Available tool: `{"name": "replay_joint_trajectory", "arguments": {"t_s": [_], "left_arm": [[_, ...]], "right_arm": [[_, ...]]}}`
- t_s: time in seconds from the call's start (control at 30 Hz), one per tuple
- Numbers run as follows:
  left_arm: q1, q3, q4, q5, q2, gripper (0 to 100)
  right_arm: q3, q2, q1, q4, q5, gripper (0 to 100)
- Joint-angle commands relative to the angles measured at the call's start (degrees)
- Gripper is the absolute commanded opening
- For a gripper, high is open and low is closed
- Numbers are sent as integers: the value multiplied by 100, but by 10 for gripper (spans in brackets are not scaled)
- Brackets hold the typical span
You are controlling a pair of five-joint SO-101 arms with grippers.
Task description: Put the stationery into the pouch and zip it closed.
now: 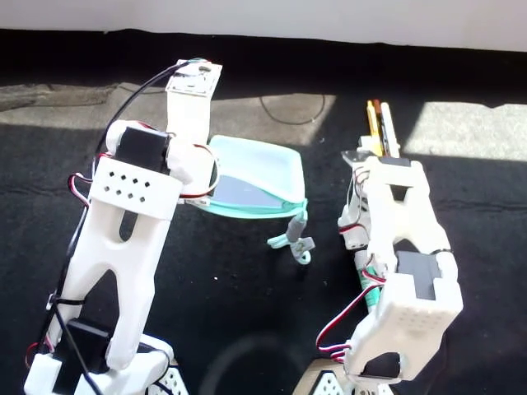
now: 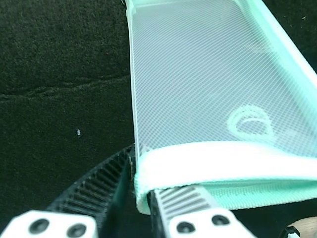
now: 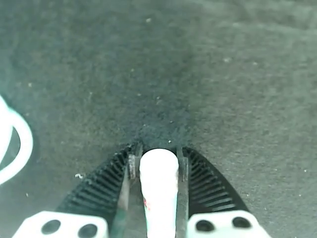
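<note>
The mint mesh pouch [image 1: 262,169] lies at the table's middle, its zipped edge [image 1: 247,210] gaping toward the front. A zip pull with a ring [image 1: 298,243] trails off its near right corner. My left gripper [image 1: 210,179] is at the pouch's left end, shut on the pouch's white edge band [image 2: 208,163]; seen from the wrist, the left gripper [image 2: 141,173] has that corner pinched between ridged fingers [image 2: 99,186]. My right gripper [image 3: 158,151] points at the black mat, shut on a white pen [image 3: 158,183]. Yellow, brown and white pens [image 1: 379,123] show beyond the right arm [image 1: 395,214].
Black cloth [image 1: 247,313] covers the table, with a bright sunlit patch [image 1: 469,127] at the back right. A thin cable [image 1: 288,115] loops behind the pouch. A white ring [image 3: 17,148] shows at the edge of the right wrist view.
</note>
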Motion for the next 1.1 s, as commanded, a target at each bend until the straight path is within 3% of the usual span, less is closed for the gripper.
{"name": "replay_joint_trajectory", "arguments": {"t_s": [0.0,0.07,0.2,0.5,0.87,1.07], "left_arm": [[92,-40,-18,-132,215,9],[66,-40,-9,-185,400,9],[75,-145,-9,-185,593,9],[48,-1429,527,-211,629,9],[57,-1446,536,-211,637,9],[57,-1446,545,-211,637,9]], "right_arm": [[31,171,-92,242,202,149],[31,171,-92,286,202,188],[31,154,-92,409,202,171],[233,-523,-145,532,202,170],[778,-541,-180,488,642,170],[752,-523,-180,-145,721,170]]}}
